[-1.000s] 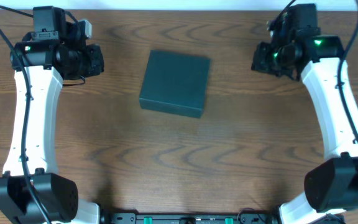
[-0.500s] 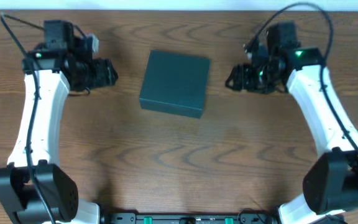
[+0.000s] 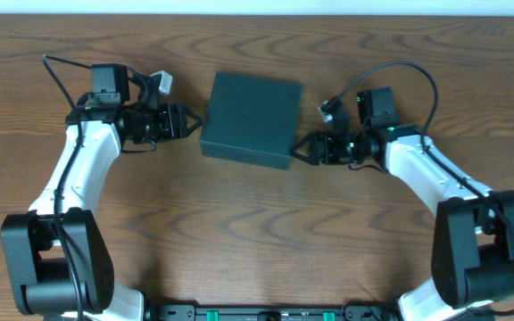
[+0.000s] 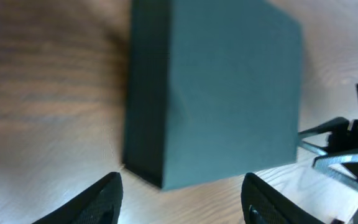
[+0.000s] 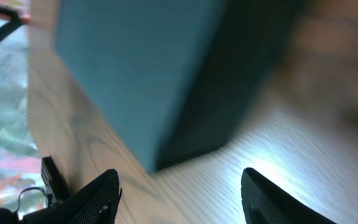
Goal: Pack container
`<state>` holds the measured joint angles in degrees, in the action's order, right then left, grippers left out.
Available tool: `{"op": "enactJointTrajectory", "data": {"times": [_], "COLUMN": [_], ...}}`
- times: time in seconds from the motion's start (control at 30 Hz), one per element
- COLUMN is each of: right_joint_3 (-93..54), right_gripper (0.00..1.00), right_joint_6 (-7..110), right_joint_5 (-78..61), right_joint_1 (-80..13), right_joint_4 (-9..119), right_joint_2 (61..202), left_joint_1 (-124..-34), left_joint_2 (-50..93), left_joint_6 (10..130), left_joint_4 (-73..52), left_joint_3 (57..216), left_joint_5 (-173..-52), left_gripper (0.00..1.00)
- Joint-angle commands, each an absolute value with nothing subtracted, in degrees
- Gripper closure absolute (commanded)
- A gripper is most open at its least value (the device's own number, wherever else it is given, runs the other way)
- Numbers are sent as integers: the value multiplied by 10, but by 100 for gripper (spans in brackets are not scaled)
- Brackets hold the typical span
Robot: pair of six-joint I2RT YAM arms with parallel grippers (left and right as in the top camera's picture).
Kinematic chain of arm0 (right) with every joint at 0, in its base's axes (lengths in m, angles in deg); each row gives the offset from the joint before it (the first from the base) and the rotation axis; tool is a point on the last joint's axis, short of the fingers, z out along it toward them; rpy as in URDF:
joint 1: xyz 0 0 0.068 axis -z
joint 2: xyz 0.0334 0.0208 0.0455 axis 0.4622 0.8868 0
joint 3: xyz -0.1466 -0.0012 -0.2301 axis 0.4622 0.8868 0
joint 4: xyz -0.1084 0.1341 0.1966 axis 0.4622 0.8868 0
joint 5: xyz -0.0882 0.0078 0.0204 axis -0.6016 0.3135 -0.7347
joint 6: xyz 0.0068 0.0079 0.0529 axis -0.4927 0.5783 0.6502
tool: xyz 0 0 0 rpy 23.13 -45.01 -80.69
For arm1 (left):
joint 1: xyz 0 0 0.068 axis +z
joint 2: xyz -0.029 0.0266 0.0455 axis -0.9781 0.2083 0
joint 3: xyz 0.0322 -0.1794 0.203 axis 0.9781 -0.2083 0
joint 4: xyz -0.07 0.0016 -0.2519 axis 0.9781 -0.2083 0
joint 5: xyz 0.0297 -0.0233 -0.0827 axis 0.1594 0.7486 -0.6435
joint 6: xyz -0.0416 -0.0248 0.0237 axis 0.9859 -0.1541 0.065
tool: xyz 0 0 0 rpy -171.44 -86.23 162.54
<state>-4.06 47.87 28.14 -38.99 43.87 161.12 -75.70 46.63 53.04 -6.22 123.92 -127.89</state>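
Observation:
The container (image 3: 251, 119) is a flat dark teal box with its plain lid on, lying at the back middle of the table. My left gripper (image 3: 191, 122) is open just off its left side, fingertips pointing in toward it. In the left wrist view the container (image 4: 222, 93) fills the frame ahead of the left gripper (image 4: 182, 190), with bare wood between the fingers. My right gripper (image 3: 299, 150) is open at the container's front right corner. In the right wrist view that corner of the container (image 5: 135, 74) lies just ahead of the right gripper (image 5: 179, 190), which holds nothing.
The wooden table (image 3: 257, 232) stretches toward me in front of the container. Its far edge runs along the top of the overhead view. Loose cables loop above each wrist, one over the right arm (image 3: 418, 76).
Both arms have swung inward from the table's back corners to either side of the container. Both grippers have gone from shut to open.

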Motion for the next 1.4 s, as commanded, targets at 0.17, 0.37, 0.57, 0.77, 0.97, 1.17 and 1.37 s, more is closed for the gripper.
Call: {"op": "enactJointTrajectory", "data": {"times": [0.17,0.37,0.57,0.77,0.97,1.17,1.37], "right_joint_3": [-40,-40,-40,-40,-40,-41,-50], "right_gripper": [37,39,40,40,41,60,90], "right_joint_6": [551,572,574,574,574,610,615], "right_joint_5": [302,304,305,304,304,309,334], "right_joint_1": [-457,-459,-459,-459,-459,-454,-447], "right_joint_4": [358,355,356,360,362,363,368], "right_joint_2": [1607,1607,1607,1607,1607,1607,1598], "left_joint_1": [-790,-790,-787,-786,-786,-786,-786], "left_joint_2": [470,470,490,555,564,564,536], "left_joint_6": [573,594,594,594,614,636,642], "left_joint_4": [-33,-36,-28,-2,-2,-15,-70], "left_joint_3": [1235,1231,1231,1231,1232,1237,1253], "left_joint_5": [-1289,-1231,-1183,-1254,-1262,-1347,-1348], "left_gripper": [34,35,42,64,67,77,87]}}
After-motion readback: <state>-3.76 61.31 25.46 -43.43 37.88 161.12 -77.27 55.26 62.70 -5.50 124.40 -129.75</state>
